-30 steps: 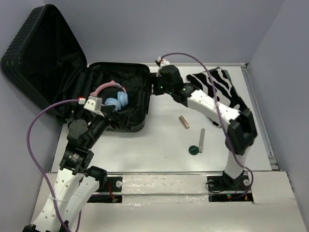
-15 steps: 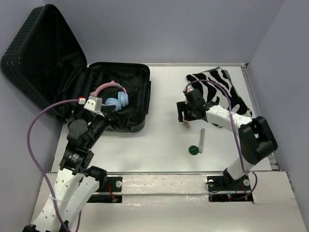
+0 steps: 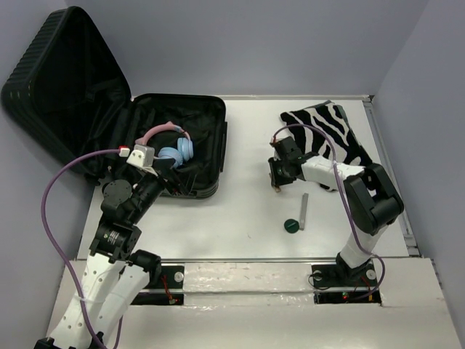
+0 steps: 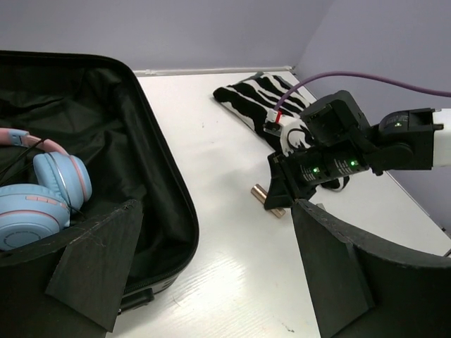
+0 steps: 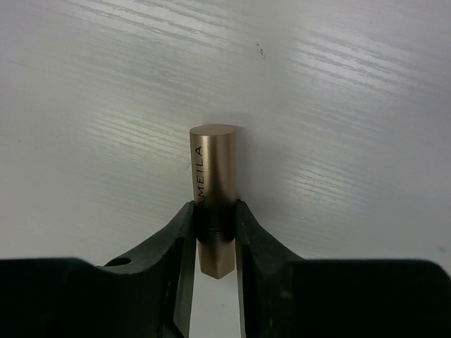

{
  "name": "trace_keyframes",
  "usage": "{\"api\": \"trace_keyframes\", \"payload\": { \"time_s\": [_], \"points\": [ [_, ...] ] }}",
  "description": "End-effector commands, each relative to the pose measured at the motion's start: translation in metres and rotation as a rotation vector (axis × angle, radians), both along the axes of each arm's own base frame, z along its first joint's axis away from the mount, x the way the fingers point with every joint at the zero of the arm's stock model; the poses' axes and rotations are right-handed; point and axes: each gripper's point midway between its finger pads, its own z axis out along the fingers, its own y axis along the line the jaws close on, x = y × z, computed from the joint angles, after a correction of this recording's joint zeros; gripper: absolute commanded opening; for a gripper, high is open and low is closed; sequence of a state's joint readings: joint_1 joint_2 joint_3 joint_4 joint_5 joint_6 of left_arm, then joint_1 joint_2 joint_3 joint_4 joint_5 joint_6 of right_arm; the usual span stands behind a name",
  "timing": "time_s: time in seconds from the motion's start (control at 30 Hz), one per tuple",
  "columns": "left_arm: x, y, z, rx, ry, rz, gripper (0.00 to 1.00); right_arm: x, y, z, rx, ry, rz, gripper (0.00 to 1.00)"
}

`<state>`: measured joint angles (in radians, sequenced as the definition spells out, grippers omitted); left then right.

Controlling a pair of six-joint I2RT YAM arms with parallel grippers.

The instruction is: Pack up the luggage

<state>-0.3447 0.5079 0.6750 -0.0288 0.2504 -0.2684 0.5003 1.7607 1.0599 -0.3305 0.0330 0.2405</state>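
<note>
The black ribbed luggage (image 3: 221, 145) lies open at the left, lid (image 3: 58, 80) propped up. Blue and pink headphones (image 3: 176, 153) lie in its base and also show in the left wrist view (image 4: 49, 190). My right gripper (image 5: 214, 215) is down at the table, shut on a gold lipstick tube (image 5: 213, 169) that lies on the white surface. In the top view the right gripper (image 3: 277, 182) covers most of the tube. My left gripper (image 4: 215, 204) is open and empty, over the luggage's near right corner (image 4: 169, 232).
A zebra-striped cloth (image 3: 330, 131) lies at the back right, just behind the right arm. A grey stick (image 3: 304, 211) and a small dark green disc (image 3: 290, 225) lie on the table near the right gripper.
My right gripper has moved from the luggage's right edge across to the gold tube, come down and shut on it. The left arm has not moved.
</note>
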Motion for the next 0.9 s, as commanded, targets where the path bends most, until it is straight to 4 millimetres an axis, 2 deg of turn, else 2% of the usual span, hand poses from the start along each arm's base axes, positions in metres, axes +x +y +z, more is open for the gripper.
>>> {"api": "trace_keyframes", "payload": {
  "time_s": [0.0,0.07,0.1,0.2,0.23,0.27,0.3,0.33,0.37,0.4,0.43,0.47,0.5,0.53,0.6,0.63,0.67,0.7,0.73,0.77,0.8,0.87],
  "points": [
    [-0.002,-0.002,0.017,-0.019,-0.05,-0.017,0.99,0.02,0.023,0.057,0.112,-0.119,0.02,0.1],
    [-0.003,-0.003,0.017,-0.02,-0.049,-0.022,0.99,0.015,0.055,0.085,0.209,-0.142,0.087,0.1],
    [-0.002,-0.003,0.017,-0.02,-0.049,-0.022,0.99,0.026,0.07,0.113,0.257,-0.194,0.102,0.1],
    [-0.002,-0.003,0.017,-0.02,-0.049,-0.02,0.99,0.038,0.115,0.162,0.412,-0.251,0.152,0.1],
    [-0.002,-0.003,0.016,-0.017,-0.047,-0.02,0.99,0.047,0.137,0.204,0.497,-0.31,0.19,0.08],
    [-0.001,-0.002,0.016,-0.018,-0.047,-0.017,0.99,0.057,0.151,0.209,0.542,-0.294,0.186,0.07],
    [-0.002,-0.002,0.016,-0.018,-0.047,-0.017,0.99,0.064,0.162,0.225,0.589,-0.307,0.193,0.07],
    [-0.001,-0.002,0.015,-0.017,-0.045,-0.015,0.99,0.074,0.18,0.269,0.667,-0.376,0.217,0.19],
    [-0.001,-0.002,0.015,-0.017,-0.044,-0.014,0.99,0.084,0.186,0.277,0.685,-0.387,0.202,0.36],
    [0.0,-0.002,0.014,-0.014,-0.042,-0.012,0.99,0.098,0.193,0.262,0.677,-0.359,0.169,0.74],
    [-0.001,-0.002,0.015,-0.013,-0.043,-0.014,0.99,0.109,0.19,0.263,0.666,-0.369,0.138,0.84],
    [-0.001,-0.001,0.015,-0.013,-0.043,-0.011,0.99,0.111,0.192,0.268,0.669,-0.363,0.136,0.87],
    [-0.001,-0.001,0.015,-0.014,-0.044,-0.012,0.99,0.116,0.185,0.268,0.656,-0.375,0.113,0.88],
    [-0.001,-0.001,0.016,-0.013,-0.046,-0.012,0.99,0.115,0.172,0.241,0.608,-0.34,0.076,0.88],
    [-0.002,-0.001,0.017,-0.014,-0.051,-0.014,0.99,0.111,0.146,0.213,0.522,-0.33,0.007,0.87],
    [-0.004,-0.001,0.019,-0.017,-0.059,-0.017,0.99,0.11,0.12,0.219,0.479,-0.377,-0.055,0.85],
    [-0.004,-0.002,0.019,-0.017,-0.059,-0.02,0.99,0.093,0.097,0.169,0.4,-0.298,-0.099,0.84],
    [-0.006,-0.002,0.02,-0.019,-0.062,-0.021,0.99,0.081,0.082,0.153,0.357,-0.285,-0.133,0.83],
    [-0.007,-0.003,0.021,-0.018,-0.066,-0.026,0.99,0.074,0.054,0.158,0.316,-0.325,-0.2,0.82],
    [-0.007,-0.004,0.021,-0.018,-0.064,-0.027,0.99,0.063,0.033,0.142,0.266,-0.312,-0.246,0.81],
    [-0.008,-0.005,0.022,-0.019,-0.067,-0.034,0.99,0.034,0.004,0.115,0.191,-0.274,-0.31,0.8],
    [-0.009,-0.006,0.023,-0.022,-0.069,-0.038,0.99,0.009,-0.027,0.097,0.129,-0.246,-0.382,0.8]
  ]
}}
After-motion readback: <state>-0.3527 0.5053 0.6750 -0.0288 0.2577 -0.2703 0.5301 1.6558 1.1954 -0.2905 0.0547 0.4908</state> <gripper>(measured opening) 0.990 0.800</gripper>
